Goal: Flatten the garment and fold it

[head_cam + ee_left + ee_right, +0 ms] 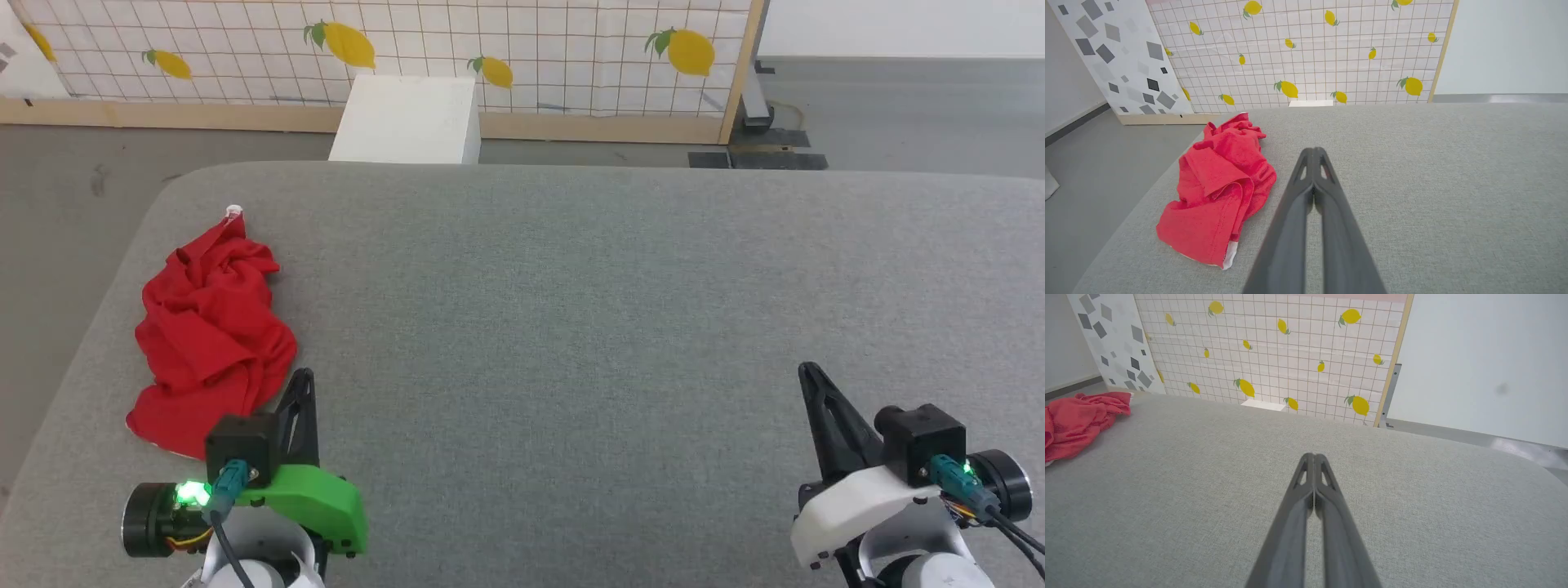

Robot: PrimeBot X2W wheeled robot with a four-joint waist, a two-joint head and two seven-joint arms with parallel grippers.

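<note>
Near the left edge of the grey cloth-covered worktop [588,310] lies the garment [208,343], a bright red heap, crumpled and folded over itself, with a sliver of white showing at its near hem and at its far tip. Nothing is touching it. Just beside its near right corner hangs the left gripper [303,380], its jaws pressed together with nothing between them; in the left wrist view the red cloth [1220,192] sits to the left of the closed tips [1314,154]. Well apart, at the right side of the worktop, the right gripper [808,374] has its jaws closed too and holds nothing. Beyond the far edge stand a white box [408,118] and a lemon-print panel [531,57].
</note>
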